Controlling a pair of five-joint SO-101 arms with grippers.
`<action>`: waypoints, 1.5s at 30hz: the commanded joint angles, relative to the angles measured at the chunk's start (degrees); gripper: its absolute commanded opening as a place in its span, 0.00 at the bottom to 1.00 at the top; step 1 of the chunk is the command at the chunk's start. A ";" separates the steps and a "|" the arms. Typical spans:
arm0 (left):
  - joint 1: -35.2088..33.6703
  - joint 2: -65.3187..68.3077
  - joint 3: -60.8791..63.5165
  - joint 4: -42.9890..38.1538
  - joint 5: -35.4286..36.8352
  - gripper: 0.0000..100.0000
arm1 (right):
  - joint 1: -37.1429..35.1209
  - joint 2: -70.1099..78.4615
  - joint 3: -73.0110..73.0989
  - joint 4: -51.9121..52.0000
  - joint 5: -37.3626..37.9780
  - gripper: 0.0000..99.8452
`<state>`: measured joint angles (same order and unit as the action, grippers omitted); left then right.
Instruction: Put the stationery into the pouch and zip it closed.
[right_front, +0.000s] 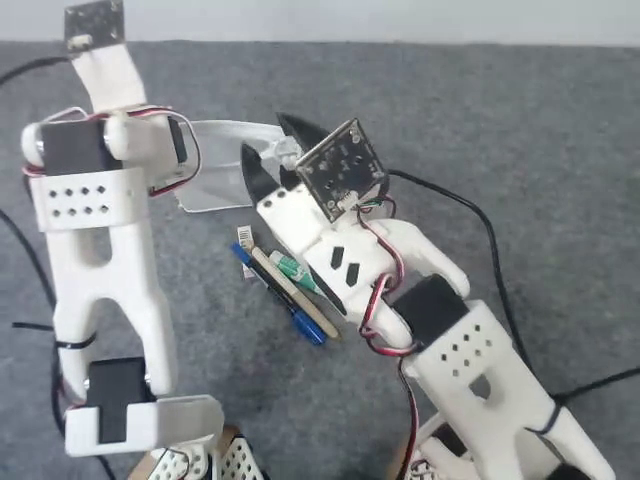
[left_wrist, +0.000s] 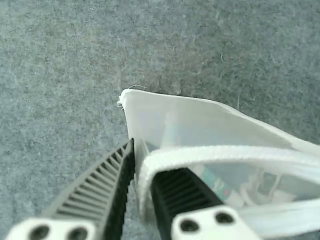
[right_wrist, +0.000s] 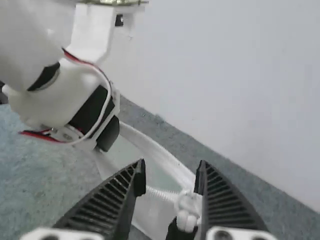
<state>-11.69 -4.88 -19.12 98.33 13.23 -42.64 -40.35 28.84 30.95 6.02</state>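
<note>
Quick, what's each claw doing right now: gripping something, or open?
Left gripper: shut on the edge of the pouch.
Right gripper: open, straddling the zipper pull, not clamped on it.

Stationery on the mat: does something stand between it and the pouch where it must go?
Yes. The right end effector hangs at the pouch's right end, open around the zipper pull, on the line between the pouch and the stationery. The left end effector, shut on the pouch's rim, is off that line.
</note>
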 joint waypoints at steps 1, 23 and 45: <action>-3.08 -0.26 -4.70 0.44 0.79 0.01 | -0.22 -2.86 -3.69 7.52 0.62 0.16; -16.88 -0.26 -8.13 0.53 2.02 0.01 | -0.48 14.46 0.79 21.93 0.70 0.16; -19.34 -0.26 -8.13 0.53 2.02 0.01 | -2.59 51.21 -16.18 21.93 0.88 0.16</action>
<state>-30.77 -4.35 -23.87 98.51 14.29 -44.75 10.81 15.91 52.75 6.20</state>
